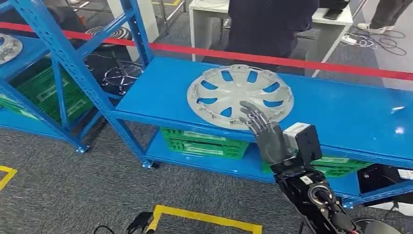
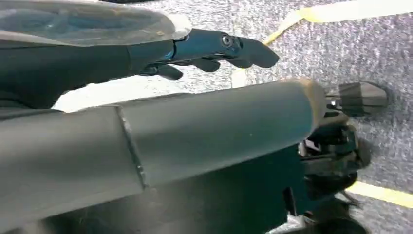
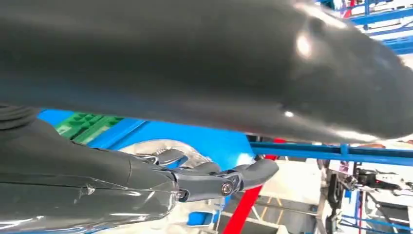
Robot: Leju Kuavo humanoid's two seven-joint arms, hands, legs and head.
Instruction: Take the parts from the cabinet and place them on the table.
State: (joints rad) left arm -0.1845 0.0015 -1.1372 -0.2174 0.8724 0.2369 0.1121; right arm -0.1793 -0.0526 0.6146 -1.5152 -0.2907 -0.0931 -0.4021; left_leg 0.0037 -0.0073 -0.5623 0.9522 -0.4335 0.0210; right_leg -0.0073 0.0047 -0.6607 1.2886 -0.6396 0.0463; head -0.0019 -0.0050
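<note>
A round silver hubcap (image 1: 240, 96) lies flat on the top shelf (image 1: 341, 112) of a blue metal rack, its dished plastic face cut by curved teardrop slots through which the blue shelf shows. The rim is ringed with small clips.

The right hand (image 1: 260, 129) reaches over the shelf's front edge, its dark grey fingers (image 1: 251, 114) extended and slightly apart, their tips lying over the near rim of the hubcap; whether they press on it I cannot tell. It grips nothing. In the right wrist view the right hand (image 3: 160, 180) shows a smooth grey ribbed cover and jointed dark fingers (image 3: 243, 175) stretched out over the hubcap (image 3: 160, 148), with a thick glossy thumb across the picture.

The left hand (image 2: 204, 51) hangs over speckled grey carpet (image 2: 380, 44), fingers loosely extended and holding nothing.

Under the top shelf, ribbed green plastic crates (image 1: 204, 141) sit on the lower shelf. The rack's uprights (image 1: 73, 63) are perforated blue steel. A red tape (image 1: 272, 57) stretches behind the rack, and beyond it a person in dark clothes (image 1: 268, 24) stands at a white surface (image 1: 326, 24). Yellow lines (image 1: 204, 217) mark the carpet.
</note>
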